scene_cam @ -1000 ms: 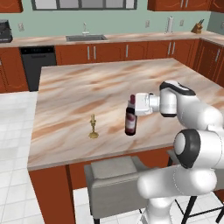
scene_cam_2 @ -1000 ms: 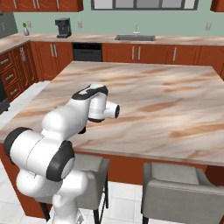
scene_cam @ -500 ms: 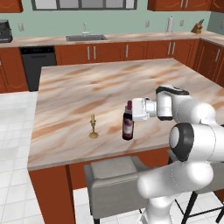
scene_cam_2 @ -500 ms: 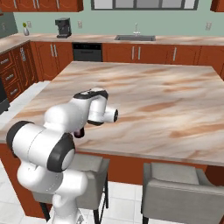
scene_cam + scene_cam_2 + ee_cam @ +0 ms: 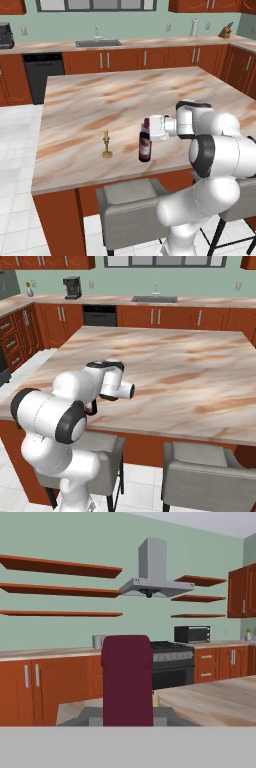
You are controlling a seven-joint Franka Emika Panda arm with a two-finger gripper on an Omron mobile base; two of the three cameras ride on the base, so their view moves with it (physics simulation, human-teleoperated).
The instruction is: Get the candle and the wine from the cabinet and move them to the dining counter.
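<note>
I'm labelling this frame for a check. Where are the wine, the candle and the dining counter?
wine (image 5: 145, 148): left base view, on the dark glass body.
candle (image 5: 106, 146): left base view, on the brass stem of the holder.
dining counter (image 5: 100, 107): left base view, on a bare stretch of the marbled top.

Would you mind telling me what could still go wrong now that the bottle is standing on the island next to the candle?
1. The gripper holds the wine only by its neck; a sideways pull on release could tip the tall bottle.
2. The bottle stands near the dining counter front edge, above a stool, so a topple might send it off.
3. The candle stands just beside the bottle; a falling bottle could knock it over.
</note>
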